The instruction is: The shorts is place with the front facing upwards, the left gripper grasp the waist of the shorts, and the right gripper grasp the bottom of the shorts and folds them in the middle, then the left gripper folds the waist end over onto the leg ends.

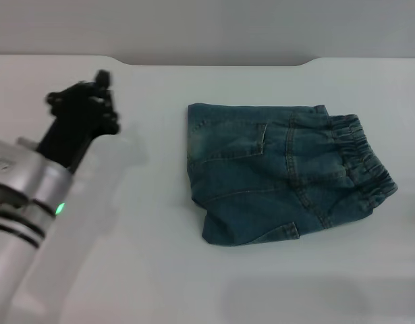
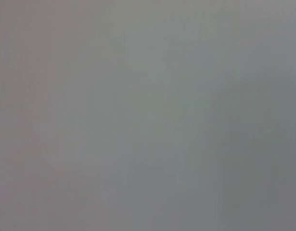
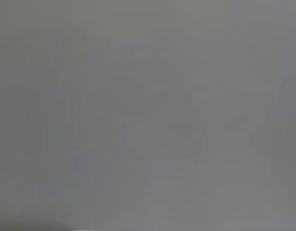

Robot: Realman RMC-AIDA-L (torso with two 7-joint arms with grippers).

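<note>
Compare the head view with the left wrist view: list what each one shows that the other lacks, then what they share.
Only the head view shows the blue-green denim shorts, folded into a compact shape with the gathered elastic waistband on the robot's right, lying on the white table. It also shows the black two-fingered left gripper on its silver-grey arm, raised over the table left of the shorts and apart from them. The left wrist view shows nothing distinct: a plain grey field. Shared: no right gripper in either.

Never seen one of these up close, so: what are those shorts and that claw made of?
The shorts look like faded blue-green denim: visible seams, a pocket, a gathered elastic waistband. The left gripper looks like matte black plastic or metal; I can't tell which.
</note>
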